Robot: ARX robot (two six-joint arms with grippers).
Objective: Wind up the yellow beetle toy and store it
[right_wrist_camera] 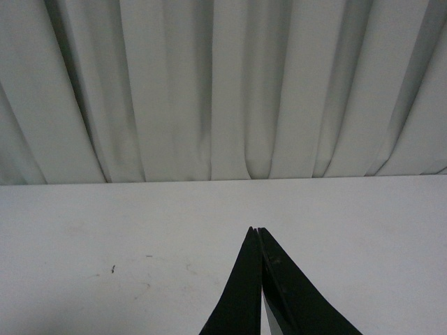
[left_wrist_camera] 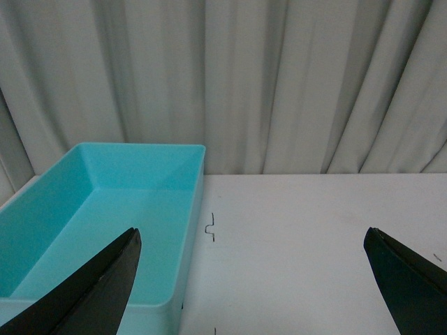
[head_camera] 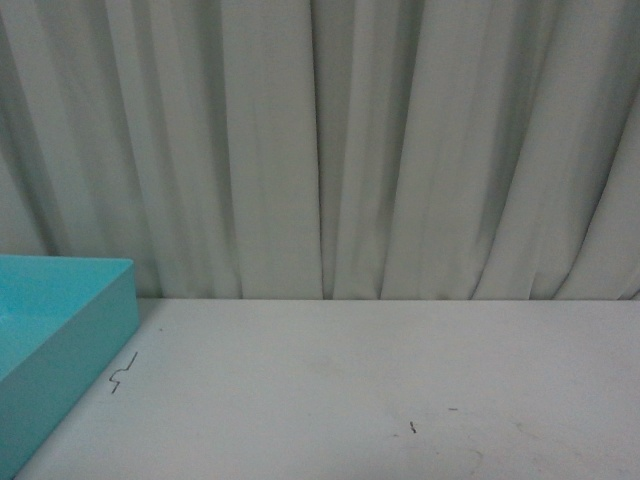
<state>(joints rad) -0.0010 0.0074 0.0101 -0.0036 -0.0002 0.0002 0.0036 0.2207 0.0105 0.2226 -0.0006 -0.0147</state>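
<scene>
No yellow beetle toy in any view, left claw (left_wrist_camera: pixel 251 237) spread wide with the teal bin (left_wrist_camera: pixel 140 167) just ahead, right claw (right_wrist_camera: pixel 257 232) pressed together on nothing above the counter (head_camera: pixel 350 380); probably a light, slick shell, best pinched across its flanks.

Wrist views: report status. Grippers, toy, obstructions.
Left gripper open, near turquoise bin. Right gripper shut, holding nothing. Yellow beetle toy not in any view. Nothing seen in the way.
</scene>
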